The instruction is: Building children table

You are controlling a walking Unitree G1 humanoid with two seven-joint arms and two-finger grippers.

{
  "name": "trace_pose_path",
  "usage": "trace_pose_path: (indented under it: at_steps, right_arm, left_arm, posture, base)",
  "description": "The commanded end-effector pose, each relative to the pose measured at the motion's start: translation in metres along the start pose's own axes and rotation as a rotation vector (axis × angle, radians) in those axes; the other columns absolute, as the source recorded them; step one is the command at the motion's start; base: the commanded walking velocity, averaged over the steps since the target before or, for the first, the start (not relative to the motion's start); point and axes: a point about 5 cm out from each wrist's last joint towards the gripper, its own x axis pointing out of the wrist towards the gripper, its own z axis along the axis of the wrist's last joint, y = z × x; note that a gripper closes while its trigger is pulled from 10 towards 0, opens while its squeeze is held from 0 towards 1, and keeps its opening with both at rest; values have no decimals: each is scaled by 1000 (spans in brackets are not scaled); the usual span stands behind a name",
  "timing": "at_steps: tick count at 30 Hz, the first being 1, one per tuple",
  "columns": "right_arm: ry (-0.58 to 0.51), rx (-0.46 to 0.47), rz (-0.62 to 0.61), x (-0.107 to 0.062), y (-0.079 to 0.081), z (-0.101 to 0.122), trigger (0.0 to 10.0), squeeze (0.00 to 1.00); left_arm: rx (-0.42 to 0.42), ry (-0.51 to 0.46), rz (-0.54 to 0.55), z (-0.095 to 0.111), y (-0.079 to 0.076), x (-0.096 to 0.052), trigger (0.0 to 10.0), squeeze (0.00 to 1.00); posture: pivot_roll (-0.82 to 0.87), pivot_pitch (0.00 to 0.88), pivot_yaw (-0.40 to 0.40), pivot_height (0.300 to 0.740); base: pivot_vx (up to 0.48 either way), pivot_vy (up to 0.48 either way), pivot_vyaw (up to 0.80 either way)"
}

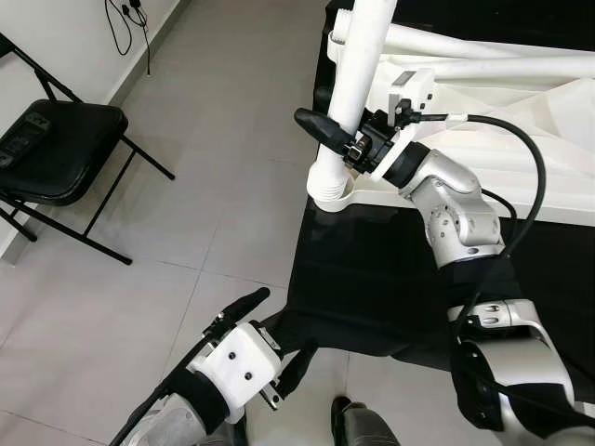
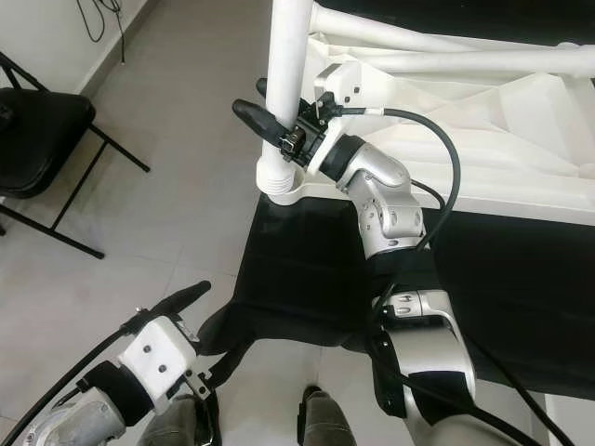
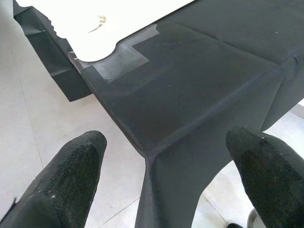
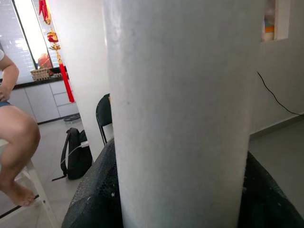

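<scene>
Right gripper (image 1: pixel 346 130) is clamped around the white cylindrical plastic table leg (image 1: pixel 358 70). The leg stands upright between its fingers, its ribbed foot at the mouth of the corner socket of the upturned white plastic tabletop (image 1: pixel 483 181) directly below the grip. Left gripper (image 1: pixel 270 334) hangs low with fingers spread, holding nothing, just off the black-covered bench corner (image 3: pixel 156 142). Recommendation: keep the leg plumb, press straight down, and avoid side load at the socket.
</scene>
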Motion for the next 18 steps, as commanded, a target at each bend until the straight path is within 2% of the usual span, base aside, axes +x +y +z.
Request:
trace_pose_path:
  at_steps: [1, 9, 14, 18]
  right_arm:
    - [140, 52, -21, -6, 2, -30, 10000, 0]
    - [174, 37, -69, -5, -1, -35, 10000, 0]
    - [205, 26, -157, -5, -10, -36, 10000, 0]
    - [211, 22, -165, -5, -11, -36, 10000, 0]
  left_arm:
    - [-7, 19, -11, -3, -3, -2, 10000, 0]
    - [-6, 19, -10, -3, -3, -2, 10000, 0]
    - [-5, 17, -5, -2, -3, -2, 10000, 0]
    - [-5, 16, -5, -2, -3, -2, 10000, 0]
  posture:
    - [9, 339, -33, 740]
    - [11, 340, -34, 740]
    - [11, 341, -36, 740]
    - [11, 341, -36, 740]
  base:
    - [0, 0, 0]
    - [0, 0, 0]
    - [0, 0, 0]
    - [0, 0, 0]
